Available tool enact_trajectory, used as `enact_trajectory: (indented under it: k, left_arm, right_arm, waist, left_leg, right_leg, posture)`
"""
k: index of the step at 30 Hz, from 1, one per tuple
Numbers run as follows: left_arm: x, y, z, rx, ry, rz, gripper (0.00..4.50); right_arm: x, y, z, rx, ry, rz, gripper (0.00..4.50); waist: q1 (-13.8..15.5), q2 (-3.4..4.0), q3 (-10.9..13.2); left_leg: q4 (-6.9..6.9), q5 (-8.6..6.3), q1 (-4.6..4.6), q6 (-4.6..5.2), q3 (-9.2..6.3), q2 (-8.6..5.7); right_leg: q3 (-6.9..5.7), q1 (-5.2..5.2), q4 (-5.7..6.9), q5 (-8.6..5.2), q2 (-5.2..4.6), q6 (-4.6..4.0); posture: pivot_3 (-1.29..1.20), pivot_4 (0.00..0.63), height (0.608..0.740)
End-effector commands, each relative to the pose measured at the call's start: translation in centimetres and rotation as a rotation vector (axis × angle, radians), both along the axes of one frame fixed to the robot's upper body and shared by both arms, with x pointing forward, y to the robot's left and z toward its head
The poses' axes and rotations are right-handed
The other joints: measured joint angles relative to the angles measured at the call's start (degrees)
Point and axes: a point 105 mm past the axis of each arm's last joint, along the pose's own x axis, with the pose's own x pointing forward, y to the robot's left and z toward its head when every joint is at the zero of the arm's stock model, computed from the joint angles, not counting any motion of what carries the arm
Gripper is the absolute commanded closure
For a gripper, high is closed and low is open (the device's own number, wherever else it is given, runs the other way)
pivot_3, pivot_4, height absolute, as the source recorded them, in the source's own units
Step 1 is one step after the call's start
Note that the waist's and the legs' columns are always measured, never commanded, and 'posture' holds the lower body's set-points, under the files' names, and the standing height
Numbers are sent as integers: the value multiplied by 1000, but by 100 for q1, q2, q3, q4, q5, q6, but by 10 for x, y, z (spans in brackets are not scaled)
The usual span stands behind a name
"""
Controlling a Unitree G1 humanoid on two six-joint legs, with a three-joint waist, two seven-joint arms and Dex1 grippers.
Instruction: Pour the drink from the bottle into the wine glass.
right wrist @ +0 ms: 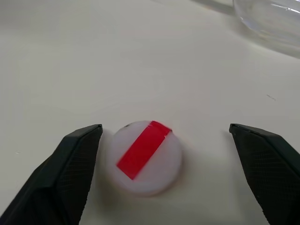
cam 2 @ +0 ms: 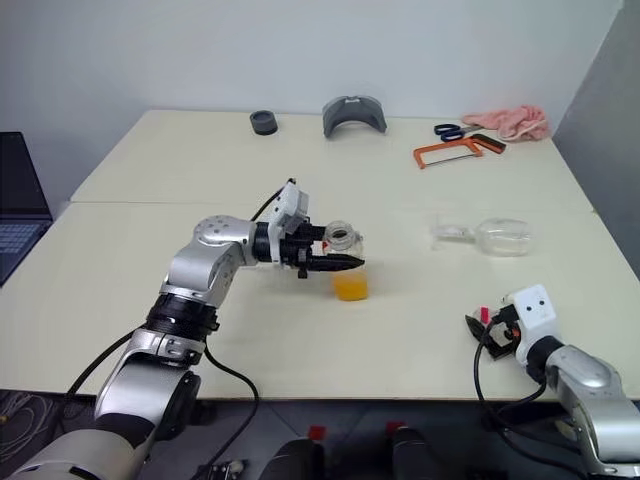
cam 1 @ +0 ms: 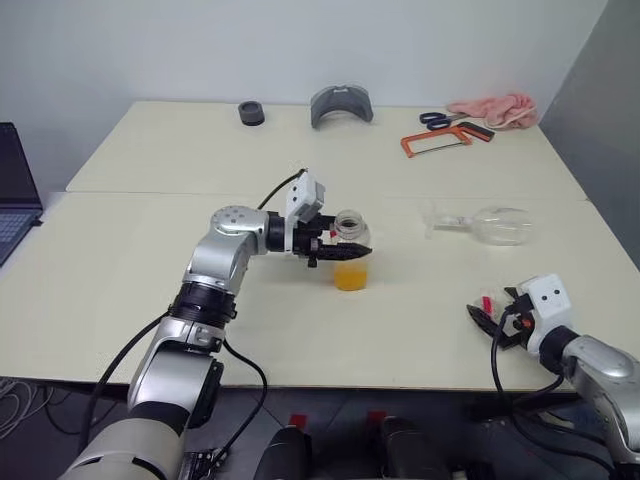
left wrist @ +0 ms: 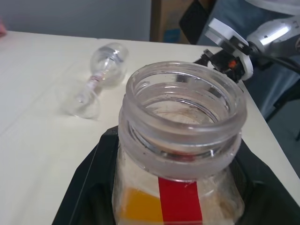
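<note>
The bottle (cam 1: 351,252) stands upright and uncapped at the middle of the table, with the orange drink (cam 1: 351,276) in its lower part and a red label strip (left wrist: 180,206). My left gripper (cam 1: 338,254) is shut on it from the left, just below the neck. The wine glass (cam 1: 497,224) lies on its side to the right, empty. At the front right, my right gripper (right wrist: 164,136) is open and low over the table, with the white cap (right wrist: 146,158) with a red stripe lying loose between its fingers (right wrist: 70,164).
Along the far edge lie a black ring (cam 1: 252,113), a grey curved piece (cam 1: 341,104), scissors (cam 1: 438,120), an orange hacksaw (cam 1: 447,138) and a pink cloth (cam 1: 495,108). A laptop (cam 1: 15,200) sits off the left side. The table's front edge (cam 1: 400,385) runs close under my right gripper.
</note>
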Motion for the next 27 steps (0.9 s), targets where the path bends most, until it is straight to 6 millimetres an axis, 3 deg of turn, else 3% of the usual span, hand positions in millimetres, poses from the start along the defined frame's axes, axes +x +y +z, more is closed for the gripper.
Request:
enact_trajectory:
  k: [1,8,15,21,27]
  left_arm:
    - [12,17,25,-83,-56,113,2308]
    - [48,56,34,-151,-91,468,2308]
    - [87,114,37,-196,-113,912,2308]
    - [99,152,33,-192,-102,1124,2309]
    - [104,162,28,-210,-69,1201,2309]
  right_arm:
    - [-1,10,38,-54,-121,136,0]
    - [4,109,88,100,-253,550,0]
    - [29,196,101,161,-273,777,0]
    - [52,239,108,159,-282,817,0]
    - [62,252,107,135,-281,825,0]
  waist:
    - [2,0,0]
    - [-75,-2,1]
    - [-62,-9,5]
    - [-67,-10,5]
    - [-61,-11,4]
  left_leg:
    - [0,0,0,0,0,0]
    - [1,0,4,0,-3,5]
    - [3,2,-12,-3,-32,6]
    - [4,13,-14,-23,-51,1]
    - [3,14,-15,-25,-61,-2]
  right_leg:
    - [1,0,0,0,0,0]
    - [-1,0,0,0,5,1]
    - [-18,-10,-1,1,-6,-1]
    - [-17,-14,-2,2,-26,-1]
    - [-25,-14,0,2,-28,-2]
  posture:
    - [0,150,740]
    - [0,150,740]
    - [0,150,740]
    - [0,150,740]
    - [0,150,740]
